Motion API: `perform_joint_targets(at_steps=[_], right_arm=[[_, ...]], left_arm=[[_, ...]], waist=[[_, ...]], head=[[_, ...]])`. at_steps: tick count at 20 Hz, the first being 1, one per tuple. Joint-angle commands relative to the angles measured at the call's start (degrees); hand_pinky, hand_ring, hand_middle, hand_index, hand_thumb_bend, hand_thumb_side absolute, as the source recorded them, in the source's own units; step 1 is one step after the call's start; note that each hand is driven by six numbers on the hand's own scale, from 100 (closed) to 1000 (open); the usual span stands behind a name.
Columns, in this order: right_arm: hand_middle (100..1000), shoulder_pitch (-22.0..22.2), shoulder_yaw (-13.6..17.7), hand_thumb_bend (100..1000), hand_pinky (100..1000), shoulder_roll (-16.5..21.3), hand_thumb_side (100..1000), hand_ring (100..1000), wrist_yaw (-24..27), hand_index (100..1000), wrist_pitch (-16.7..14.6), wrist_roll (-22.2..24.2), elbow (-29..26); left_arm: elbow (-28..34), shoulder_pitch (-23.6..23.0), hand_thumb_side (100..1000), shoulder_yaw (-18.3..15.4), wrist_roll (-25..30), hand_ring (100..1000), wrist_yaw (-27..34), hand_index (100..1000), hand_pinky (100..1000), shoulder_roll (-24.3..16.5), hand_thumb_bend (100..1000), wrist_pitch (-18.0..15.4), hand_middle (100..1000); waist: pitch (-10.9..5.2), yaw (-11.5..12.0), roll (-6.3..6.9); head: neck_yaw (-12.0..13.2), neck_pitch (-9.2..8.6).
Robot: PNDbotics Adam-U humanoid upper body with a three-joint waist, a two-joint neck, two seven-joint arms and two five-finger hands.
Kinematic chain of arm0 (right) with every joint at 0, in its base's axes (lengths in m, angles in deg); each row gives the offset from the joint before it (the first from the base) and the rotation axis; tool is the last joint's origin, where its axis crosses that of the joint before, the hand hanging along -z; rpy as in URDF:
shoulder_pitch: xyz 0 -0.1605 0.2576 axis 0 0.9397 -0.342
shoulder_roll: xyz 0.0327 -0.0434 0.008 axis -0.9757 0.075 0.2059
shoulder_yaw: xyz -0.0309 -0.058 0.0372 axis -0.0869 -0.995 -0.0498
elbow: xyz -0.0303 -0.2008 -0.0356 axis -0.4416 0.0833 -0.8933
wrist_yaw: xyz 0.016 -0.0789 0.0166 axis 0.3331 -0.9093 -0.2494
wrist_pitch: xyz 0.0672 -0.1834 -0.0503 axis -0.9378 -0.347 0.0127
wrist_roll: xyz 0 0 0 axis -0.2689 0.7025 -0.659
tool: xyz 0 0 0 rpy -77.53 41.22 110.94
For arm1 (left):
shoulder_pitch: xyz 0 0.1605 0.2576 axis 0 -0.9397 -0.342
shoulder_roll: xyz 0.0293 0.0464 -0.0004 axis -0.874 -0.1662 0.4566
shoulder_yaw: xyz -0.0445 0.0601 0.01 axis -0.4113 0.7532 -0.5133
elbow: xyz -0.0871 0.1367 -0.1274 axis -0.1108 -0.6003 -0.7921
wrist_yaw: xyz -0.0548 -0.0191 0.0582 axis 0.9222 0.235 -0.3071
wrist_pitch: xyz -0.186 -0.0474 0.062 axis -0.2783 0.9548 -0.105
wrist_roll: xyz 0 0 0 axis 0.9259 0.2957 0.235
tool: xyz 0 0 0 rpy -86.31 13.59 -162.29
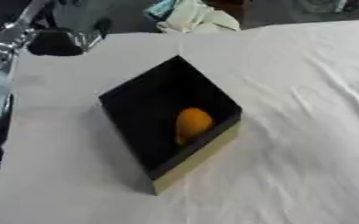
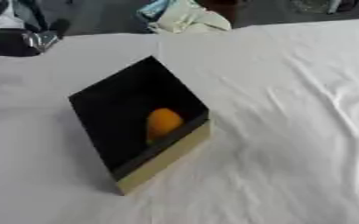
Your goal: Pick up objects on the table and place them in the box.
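With my left hand [image 1: 60, 41] far left, fingers unreadable, I am clear of the box [image 1: 194, 159] holding the orange fruit [image 1: 192, 124].

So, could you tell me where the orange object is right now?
The orange object lies inside the black box, against its right-hand wall near the tan outer side, about mid-picture in both eye views on the white-covered table.
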Motion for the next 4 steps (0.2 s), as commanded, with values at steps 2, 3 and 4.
perform_joint_targets(at_steps=[2,3,4], right_arm=[[593,-1.1,0.6,100,687,1.9,799,570,0.0,821,-0.4,-1.2,-1.6],[594,-1.2,0.7,100,687,2.0,796,570,0.1,821,-0.6,-1.5,-1.6],[595,-1.3,0.8,100,687,2.1,794,570,0.1,822,-0.7,-1.9,-1.6]], left_arm=[[4.4,-2.1,569,-3.3,-4.2,652,4.3,811,428,-3.1,324,4.0,748],[5.3,-3.0,564,-3.6,-5.2,651,5.3,809,427,-3.3,324,5.0,746],[6.3,-3.8,555,-3.7,-6.1,649,6.2,808,428,-3.5,329,6.0,745]], waist=[[-0.77,0.1,-0.68],[-0.65,0.2,-0.89],[-0.54,0.2,-1.06]], head=[[-0.8,0.10],[-1.1,0.12],[-1.3,0.12]])
